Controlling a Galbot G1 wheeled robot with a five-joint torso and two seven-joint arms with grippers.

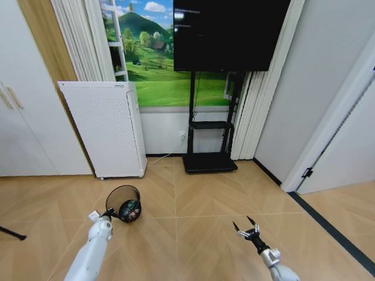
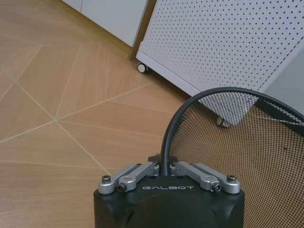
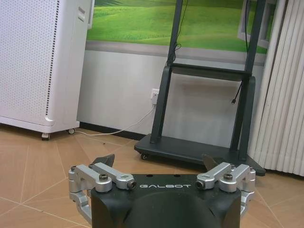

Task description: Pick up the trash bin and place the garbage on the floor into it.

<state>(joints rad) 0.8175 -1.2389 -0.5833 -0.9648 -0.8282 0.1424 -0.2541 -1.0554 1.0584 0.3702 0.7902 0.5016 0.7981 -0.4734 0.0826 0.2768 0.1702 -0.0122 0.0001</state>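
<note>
Trash bin [image 1: 123,202]: black wire mesh, tilted toward the camera, held at its rolled rim by the left gripper [image 1: 109,213] at the rim's near edge. In the left wrist view the gripper's fingers are closed on the rim [image 2: 166,142], with mesh to one side and bare floor [image 2: 57,123] to the other.

Contents: red and green pieces of garbage [image 1: 130,210] lie inside the bin. No loose litter is to be seen on the parquet.

Right gripper [image 1: 248,230]: low over the floor at the near right, jaws spread, holding nothing.

Step in hand, by judgement: the collecting looks largely done, with the bin held. The next move probably calls for opening the left gripper to let go of the rim and leave the bin on the floor.

Surroundings, farther off: white perforated appliance [image 1: 105,129] on castors just behind the bin, close enough to bump. Black screen stand [image 1: 210,161] against the wall, its cable [image 3: 128,129] trailing to a socket. Neither blocks the open floor.
</note>
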